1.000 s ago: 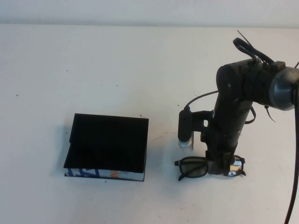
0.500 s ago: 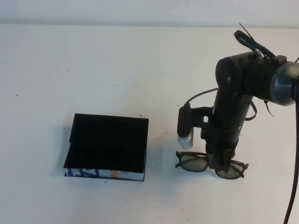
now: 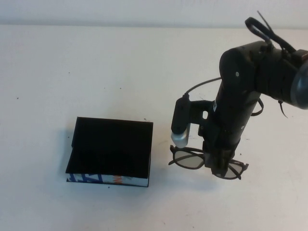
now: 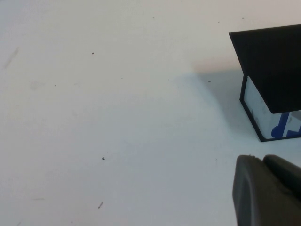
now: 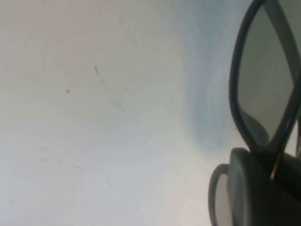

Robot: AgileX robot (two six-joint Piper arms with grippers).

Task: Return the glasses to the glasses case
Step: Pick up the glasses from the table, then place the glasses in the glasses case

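Observation:
The glasses case [image 3: 111, 150] lies flat on the white table at the left, matte black on top, with its blue, white and orange printed edge facing the front. Its corner also shows in the left wrist view [image 4: 272, 66]. My right gripper [image 3: 217, 167] points down, shut on the bridge of the dark thin-framed glasses [image 3: 188, 159], and holds them just right of the case. In the right wrist view one lens [image 5: 265, 80] stands beside the gripper [image 5: 277, 169]. My left gripper [image 4: 270, 188] shows only in its wrist view, shut and empty, near the case's corner.
The white table [image 3: 96, 72] runs wide and bare behind and to the left of the case. The right arm's camera barrel [image 3: 180, 126] hangs between the arm and the case. A cable loops off the right arm [image 3: 260, 29].
My right gripper has moved left toward the case with the glasses in it. The glasses now hang tilted and closer to the case's right edge. The case has not moved.

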